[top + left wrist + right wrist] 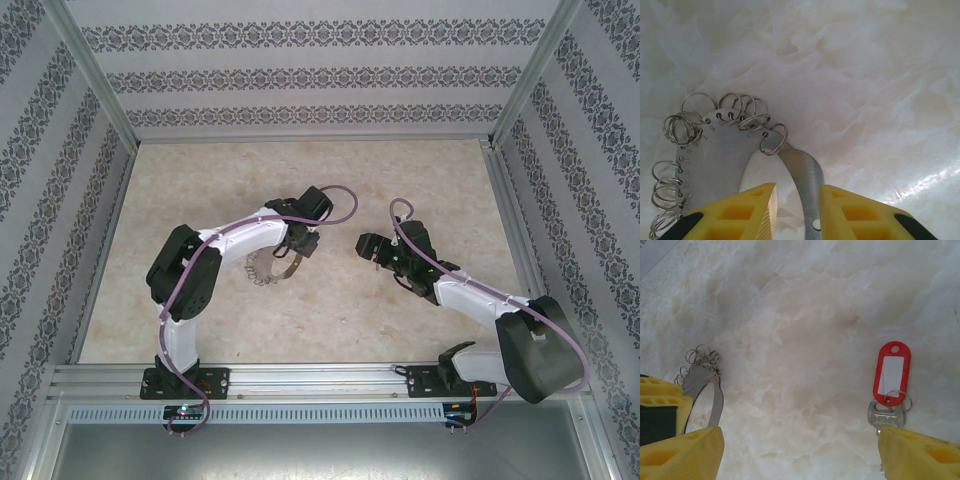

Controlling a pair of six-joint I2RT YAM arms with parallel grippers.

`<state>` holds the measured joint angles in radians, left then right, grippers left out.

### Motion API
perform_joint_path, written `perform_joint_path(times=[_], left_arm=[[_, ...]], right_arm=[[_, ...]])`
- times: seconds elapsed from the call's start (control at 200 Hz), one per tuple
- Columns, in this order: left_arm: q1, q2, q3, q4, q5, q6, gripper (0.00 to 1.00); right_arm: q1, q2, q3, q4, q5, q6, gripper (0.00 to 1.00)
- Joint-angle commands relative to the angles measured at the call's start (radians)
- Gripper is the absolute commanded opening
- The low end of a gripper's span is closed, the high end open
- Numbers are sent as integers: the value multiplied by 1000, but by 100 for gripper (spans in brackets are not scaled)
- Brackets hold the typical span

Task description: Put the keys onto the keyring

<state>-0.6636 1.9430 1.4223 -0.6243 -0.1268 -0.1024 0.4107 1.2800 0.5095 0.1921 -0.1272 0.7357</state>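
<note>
The keyring (715, 137) is a flat grey metal band fringed with small wire rings, lying on the marble table; it also appears as the keyring (265, 268) and the keyring (704, 374). Its plain curved strip runs between my left gripper's (796, 192) yellow fingers (850, 210). The strip lies against the right finger, with a gap to the left finger. My left gripper (300, 242) sits at the band's right end. The keys (884, 414), a silver key with a red tag (892, 371), lie by the right finger of my right gripper (800, 440), which is wide open and empty. The key's blade is hidden behind that finger.
My right gripper (366, 246) faces the left one across a short stretch of bare table (330, 310). Patterned walls enclose the table on three sides. An aluminium rail (320, 378) carrying the arm bases runs along the near edge.
</note>
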Motion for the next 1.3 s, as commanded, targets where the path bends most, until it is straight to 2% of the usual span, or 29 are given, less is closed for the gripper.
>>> perform_joint_path(times=[0.0, 0.3, 1.294], left_arm=[[-14, 23, 29, -52, -45, 30, 28], [-14, 55, 57, -55, -63, 46, 23], [-12, 121, 86, -45, -113, 79, 24]], right_arm=[[10, 12, -6, 34, 29, 19, 81], [10, 21, -14, 45, 31, 21, 81], [8, 10, -38, 54, 40, 17, 82]])
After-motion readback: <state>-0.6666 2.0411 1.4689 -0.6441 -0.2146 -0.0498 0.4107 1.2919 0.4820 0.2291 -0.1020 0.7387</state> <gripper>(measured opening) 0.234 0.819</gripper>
